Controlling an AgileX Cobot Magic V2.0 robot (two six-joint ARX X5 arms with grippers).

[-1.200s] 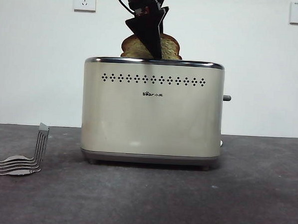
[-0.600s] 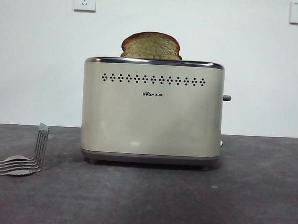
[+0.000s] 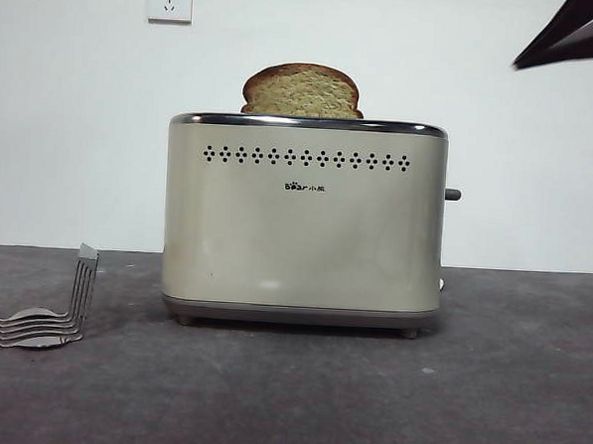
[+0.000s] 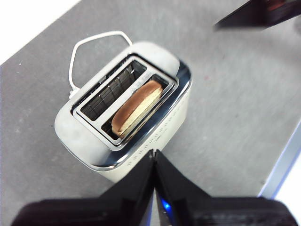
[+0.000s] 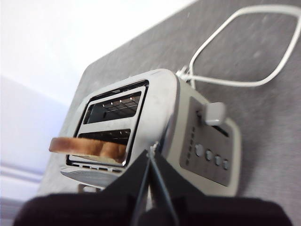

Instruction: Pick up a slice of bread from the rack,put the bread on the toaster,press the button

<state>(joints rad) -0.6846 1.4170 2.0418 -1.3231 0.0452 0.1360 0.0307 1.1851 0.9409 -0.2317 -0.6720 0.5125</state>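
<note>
on dark grey table (image 3: 506, 392) | white wall (image 3: 73, 121) behind | both grippers closed, empty

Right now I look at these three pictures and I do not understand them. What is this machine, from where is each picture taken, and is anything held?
This is a robot with two arms at a table; each arm ends in a gripper of two black jaws. One picture comes from a low camera looking across the table. The other two come from cameras on the wrists, looking down past the jaws.

On the table stand a cream toaster and a small wire rack. A slice of bread sits in one slot, its top sticking out. The dark button is on the narrow end.

The left gripper and right gripper are both shut and hold nothing. The right one hangs near the button's end.
</note>
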